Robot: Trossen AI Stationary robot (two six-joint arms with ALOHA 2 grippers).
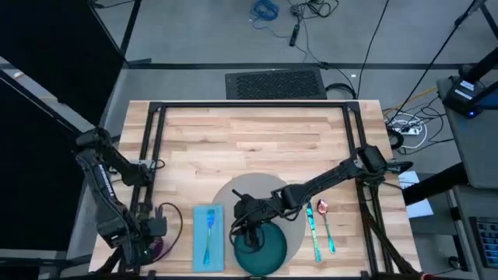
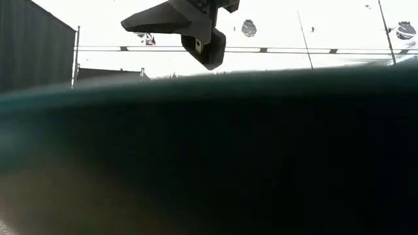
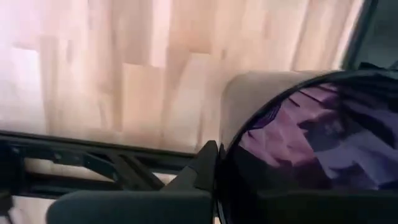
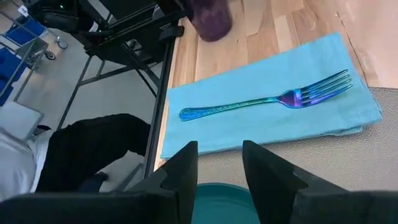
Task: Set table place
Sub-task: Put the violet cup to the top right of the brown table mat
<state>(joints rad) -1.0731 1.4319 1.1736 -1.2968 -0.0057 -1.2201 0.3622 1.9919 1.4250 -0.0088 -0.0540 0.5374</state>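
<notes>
The plate [image 1: 264, 247] lies on the mat [image 1: 257, 194] at the table's [image 1: 257, 132] near edge. The napkin [image 1: 208, 237] with the fork [image 1: 209, 233] on it lies left of the plate, and the knife [image 1: 313, 230] and spoon [image 1: 326, 224] lie right.

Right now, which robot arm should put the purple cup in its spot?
Probably the left. Its left gripper sits right at the purple cup near the table's front-left corner. The right gripper is busy over the teal plate, fingers open.

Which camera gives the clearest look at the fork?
The right wrist view: the fork lies whole on the blue napkin, tines and handle plain. The high view shows it small, lying on the napkin. The low and left wrist views do not show it.
</notes>
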